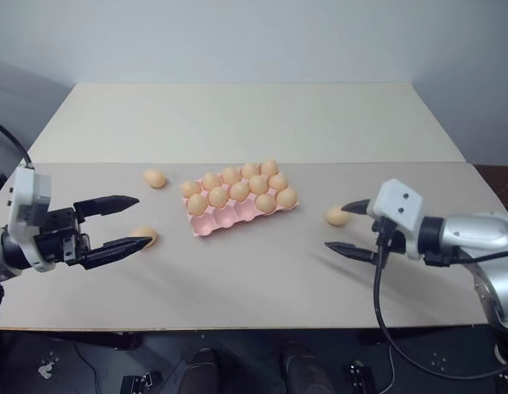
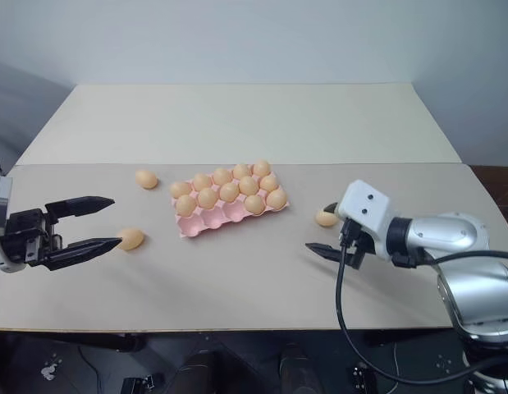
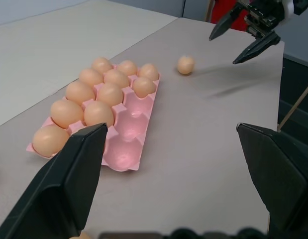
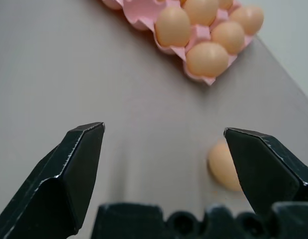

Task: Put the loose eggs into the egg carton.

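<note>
The pale pink egg carton (image 1: 217,222) lies mid-table, holding several tan eggs, with three cups empty at its front left. One loose egg (image 1: 155,178) rests left of the carton. Another loose egg (image 1: 144,236) lies right at the lower fingertip of my left gripper (image 1: 143,220), which is open and empty. A third loose egg (image 1: 337,217) sits to the right of the carton, at the upper fingertip of my open right gripper (image 1: 336,226). The right wrist view has that egg (image 4: 224,167) partly behind one finger. The left wrist view looks over the carton (image 3: 124,149) to that egg (image 3: 185,64).
The table is two pale boards joined by a seam (image 1: 360,162) just behind the carton, with a wall behind the far board. The front edge (image 1: 254,328) runs close below both grippers. A black cable (image 1: 381,312) hangs from the right arm.
</note>
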